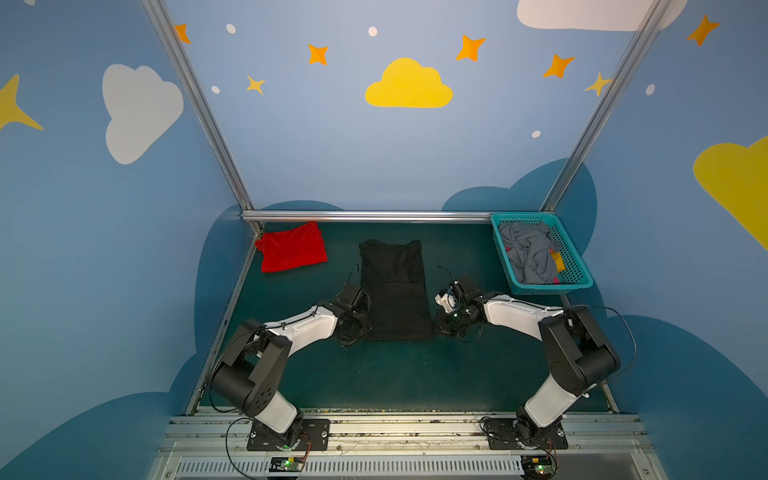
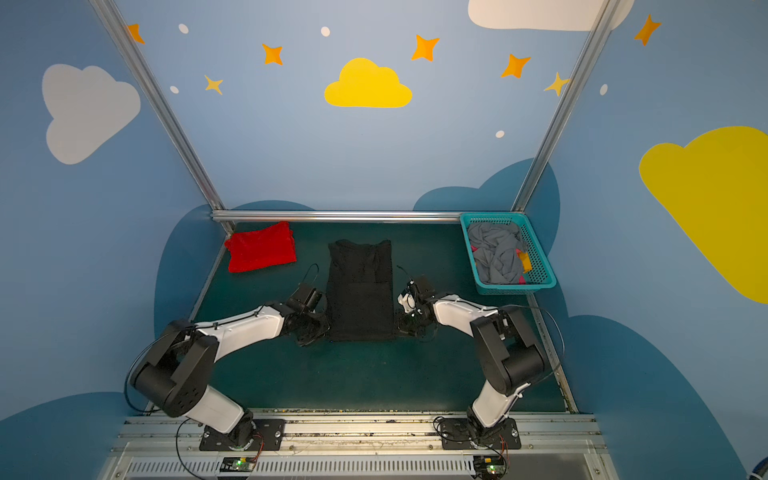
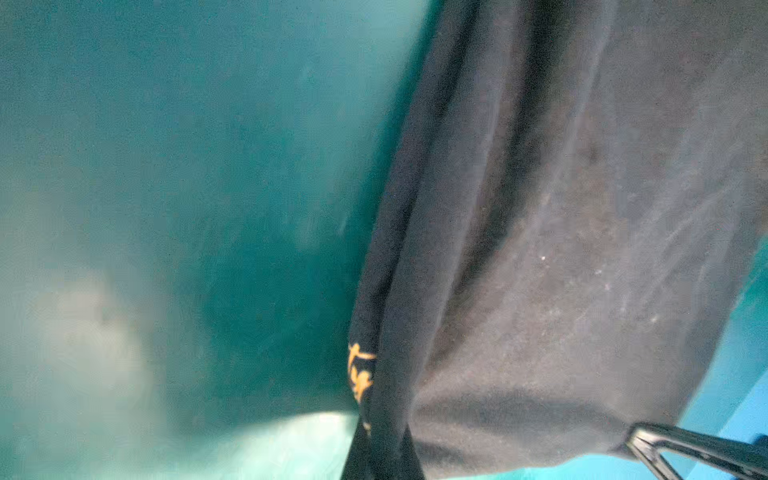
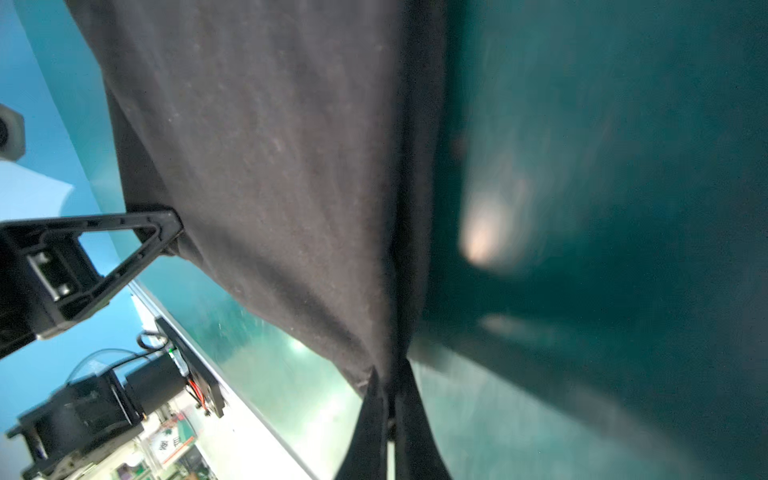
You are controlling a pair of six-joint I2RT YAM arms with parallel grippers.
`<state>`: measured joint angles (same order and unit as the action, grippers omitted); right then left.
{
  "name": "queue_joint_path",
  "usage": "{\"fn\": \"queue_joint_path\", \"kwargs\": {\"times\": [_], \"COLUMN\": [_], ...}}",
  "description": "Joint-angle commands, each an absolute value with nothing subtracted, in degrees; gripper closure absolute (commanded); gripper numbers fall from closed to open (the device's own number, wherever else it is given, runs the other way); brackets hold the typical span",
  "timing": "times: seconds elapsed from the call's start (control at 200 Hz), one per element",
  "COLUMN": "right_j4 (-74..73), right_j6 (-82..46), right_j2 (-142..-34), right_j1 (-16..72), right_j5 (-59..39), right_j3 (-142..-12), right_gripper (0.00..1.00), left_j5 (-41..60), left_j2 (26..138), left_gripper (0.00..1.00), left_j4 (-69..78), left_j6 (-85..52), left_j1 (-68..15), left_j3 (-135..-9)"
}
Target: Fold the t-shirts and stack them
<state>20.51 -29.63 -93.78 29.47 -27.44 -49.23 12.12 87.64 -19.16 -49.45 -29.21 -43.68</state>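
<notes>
In both top views the left arm (image 1: 301,326) and right arm (image 1: 517,316) pair glossy white shells with bulky black joints. Black base plates (image 1: 311,430) carry silver screws at the lower edge, thin black cables (image 1: 227,440) looping nearby. The left gripper (image 4: 172,232) shows an open triangular black finger (image 4: 104,219)

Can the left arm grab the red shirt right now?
Probably not yet. The left gripper is shut on a corner of the black shirt, so it's busy. The red shirt lies apart on that side, only bare mat between.
</notes>
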Motion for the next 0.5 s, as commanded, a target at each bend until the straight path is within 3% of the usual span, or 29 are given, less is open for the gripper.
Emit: {"fn": "queue_joint_path", "kwargs": {"times": [0.0,0.32,0.491], "right_j4": [24.30,26.17,30.27], "right_j6": [-31.96,-39.45,-38.11], "right_j2": [-88.05,-72.13,-68.56], "right_j1": [31.19,37.93,38.06], "right_j5": [-23.47,-19.80,-17.34], "right_j3": [-44.98,-34.15,-36.69], "right_gripper": [1.00,1.00,1.00], "left_j5": [8.65,5.25,3.08], "left_j2": [81.86,61.59,57.50], "left_gripper": [0.95,0.95,0.95], "left_j4": [-22.87,-21.87,-24.64], "left_j6": [-52.84,-62.47,-61.06], "left_j1": [-31.15,-37.98,-38.06], "left_j3": [-39.46,-27.44,-30.12]}}
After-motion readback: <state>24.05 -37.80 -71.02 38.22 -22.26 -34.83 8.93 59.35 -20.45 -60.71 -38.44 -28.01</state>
